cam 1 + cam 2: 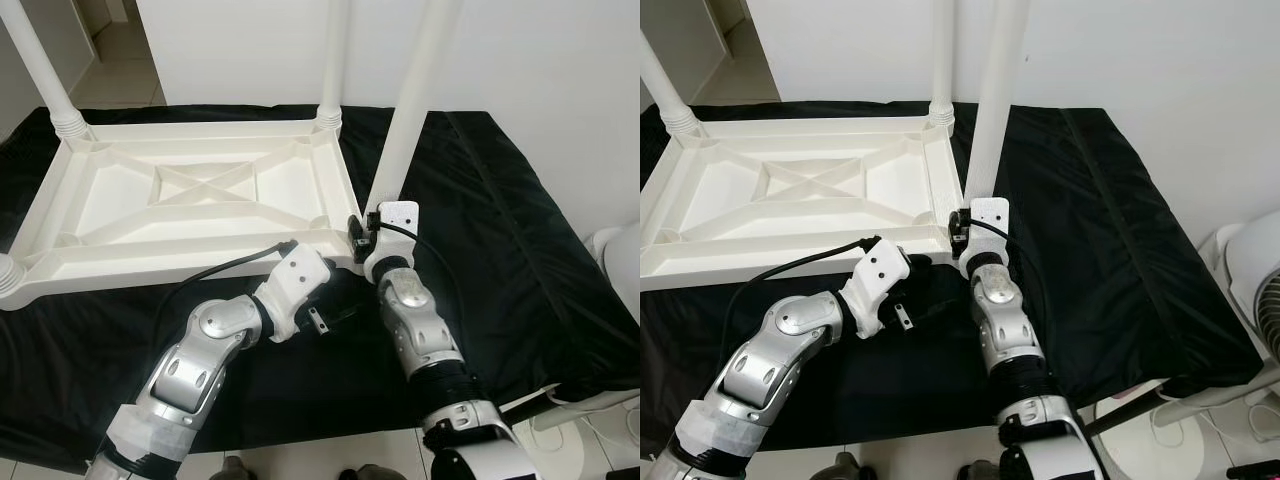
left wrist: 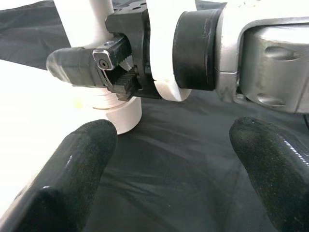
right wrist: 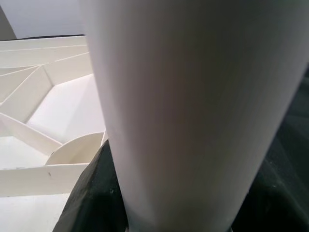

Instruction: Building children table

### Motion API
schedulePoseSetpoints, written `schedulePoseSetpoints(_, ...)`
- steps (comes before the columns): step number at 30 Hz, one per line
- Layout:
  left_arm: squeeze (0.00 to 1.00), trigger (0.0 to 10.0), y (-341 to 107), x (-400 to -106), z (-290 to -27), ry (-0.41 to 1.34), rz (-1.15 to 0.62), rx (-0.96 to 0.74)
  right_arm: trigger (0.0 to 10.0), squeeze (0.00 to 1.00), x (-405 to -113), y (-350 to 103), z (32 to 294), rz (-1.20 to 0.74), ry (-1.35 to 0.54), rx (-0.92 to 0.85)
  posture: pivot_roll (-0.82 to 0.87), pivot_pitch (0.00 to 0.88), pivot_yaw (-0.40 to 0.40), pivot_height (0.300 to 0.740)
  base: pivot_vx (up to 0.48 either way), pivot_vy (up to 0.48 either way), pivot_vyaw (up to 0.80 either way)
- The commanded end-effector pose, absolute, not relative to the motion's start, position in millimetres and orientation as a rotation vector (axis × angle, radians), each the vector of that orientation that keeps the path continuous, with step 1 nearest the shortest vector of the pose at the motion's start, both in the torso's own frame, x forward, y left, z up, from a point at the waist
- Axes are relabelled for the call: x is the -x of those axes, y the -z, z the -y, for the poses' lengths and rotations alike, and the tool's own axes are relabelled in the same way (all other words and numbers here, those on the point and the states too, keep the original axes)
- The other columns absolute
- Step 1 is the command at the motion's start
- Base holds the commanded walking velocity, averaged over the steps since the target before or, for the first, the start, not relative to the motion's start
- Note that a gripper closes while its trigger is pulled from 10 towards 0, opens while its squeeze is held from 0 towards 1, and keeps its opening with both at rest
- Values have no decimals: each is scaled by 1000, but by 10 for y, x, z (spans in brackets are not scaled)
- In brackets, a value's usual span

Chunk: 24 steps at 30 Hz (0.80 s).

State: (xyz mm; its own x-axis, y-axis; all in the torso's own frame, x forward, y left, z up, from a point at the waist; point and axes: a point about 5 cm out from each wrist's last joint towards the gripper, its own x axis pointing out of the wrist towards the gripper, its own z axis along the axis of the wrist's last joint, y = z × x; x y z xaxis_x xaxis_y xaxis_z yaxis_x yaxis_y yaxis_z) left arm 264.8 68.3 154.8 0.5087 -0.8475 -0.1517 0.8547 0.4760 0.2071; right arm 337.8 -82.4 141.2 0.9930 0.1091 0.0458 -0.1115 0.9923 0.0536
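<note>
Fig.: Upturned white plastic children's tabletop (image 1: 200, 200), ribbed underside up, lying on a black cloth-covered work surface (image 1: 500, 230). Two white tubular legs (image 1: 335, 60) are standing in the far corner sockets, w/ a third leg's ribbed collar showing at the robot's near left.

Right gripper (image 1: 362, 232) is clamping the fourth white tubular leg (image 1: 410, 110) low down, just above the near-right corner socket (image 2: 118, 113); in the right wrist view the leg is sitting between the black fingers (image 3: 91, 193), touching. The leg is standing upright, about parallel to the far legs.

Left gripper (image 2: 169, 169) is hovering just beside that corner, fingers spread wide w/ nothing between them, facing the right gripper & leg base.

Step in hand (judgement): seating the last leg.
- Leg needs keeping upright, parallel to the far legs, while pressing down; a tilted leg would likely jam at the socket rim.
- Force should be going straight along the leg axis, w/ a slight twist if it's binding.
- Left gripper is best used bracing the tabletop rim near the corner, as light plastic may be sliding on cloth.
- Grip should be firm but low, so the leg isn't levering sideways.
</note>
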Motion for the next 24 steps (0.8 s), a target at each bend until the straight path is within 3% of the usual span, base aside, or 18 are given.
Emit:
schedulePoseSetpoints(1, 0, 10000, -1531, -2635, -678, 1001, -36, -276, 10000, 0, -3344, -1321, 799, -6, -139, -92, -34, 58, -10, 740, 0, 0, 0)
schedulePoseSetpoints(9, 0, 10000, -1534, -2647, -676, 1001, -33, -279, 10000, 0, -3332, -1335, 818, 2, -122, -75, -34, 47, -13, 740, 0, 0, 0)
schedulePoseSetpoints(10, 0, 10000, -1532, -2646, -675, 1001, -33, -279, 10000, 1000, -3323, -1352, 797, 10, -123, -79, -34, 47, -13, 740, 0, 0, 0)
schedulePoseSetpoints(20, 0, 10000, -1526, -2630, -667, 1001, -33, -276, 10000, 1000, -3267, -1430, 830, 70, -149, -81, -31, 42, -18, 740, 0, 0, 0)
schedulePoseSetpoints(21, 0, 10000, -1526, -2628, -667, 1001, -33, -276, 10000, 871, -3258, -1423, 865, 69, -177, -81, -32, 41, -18, 740, 0, 0, 0)
schedulePoseSetpoints(22, 0, 10000, -1526, -2628, -667, 1001, -33, -276, 10000, 871, -3258, -1423, 865, 69, -177, -81, -32, 41, -18, 740, 0, 0, 0)
schedulePoseSetpoints(23, 0, 10000, -1528, -2629, -665, 1002, -32, -276, 10000, 0, -3257, -1396, 929, 54, -220, -70, -34, 39, -18, 740, 0, 0, 0)
schedulePoseSetpoints(24, 0, 10000, -1529, -2631, -664, 1002, -32, -276, 10000, 0, -3260, -1383, 955, 45, -233, -63, -34, 39, -18, 740, 0, 0, 0)
